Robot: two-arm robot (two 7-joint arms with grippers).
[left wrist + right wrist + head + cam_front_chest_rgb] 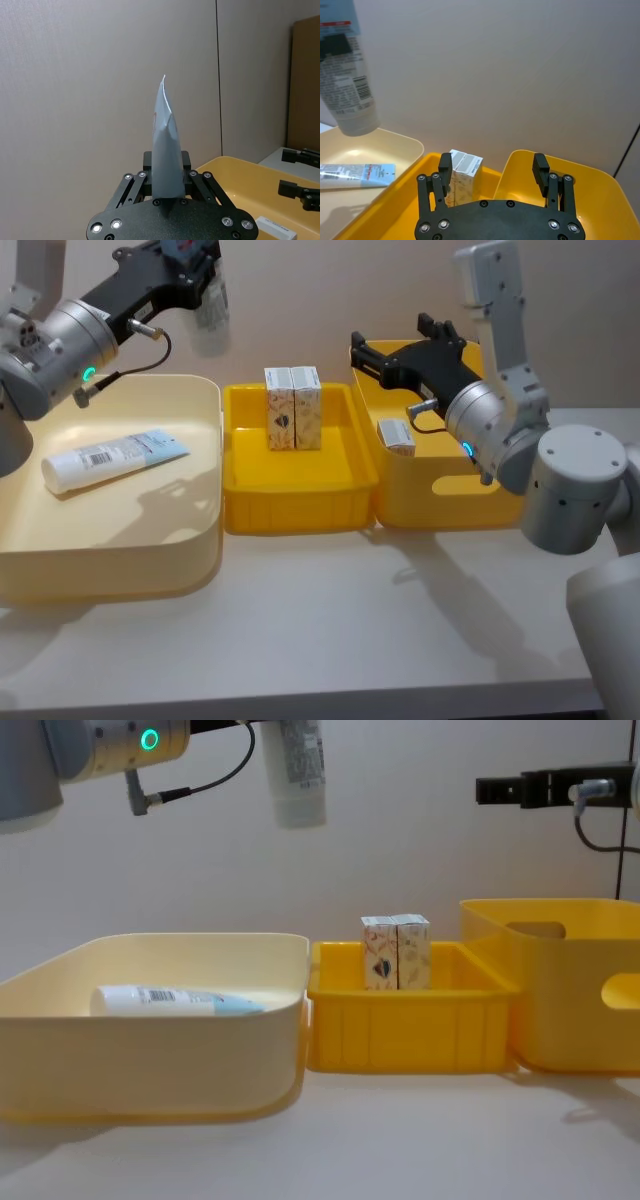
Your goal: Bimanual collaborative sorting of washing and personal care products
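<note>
My left gripper [203, 270] is raised high over the back of the cream bin [200, 540], shut on a pale blue-and-white tube [212, 322] that hangs cap down; its crimped end stands between the fingers [165, 145]. A second tube [115, 458] lies flat in the cream bin. Two whitish cartons [292, 408] stand upright side by side at the back of the middle yellow tray [300, 510]. Another carton [396, 436] lies in the deep yellow bin [440, 505] on the right. Above that bin my right gripper [388, 335] hovers, open, with nothing between its fingers [445, 167].
The three containers stand in a row, touching, on a pale table [350, 630] whose front half is bare. A plain wall [420, 850] rises close behind them. The right arm's elbow [580, 490] sits beside the deep bin.
</note>
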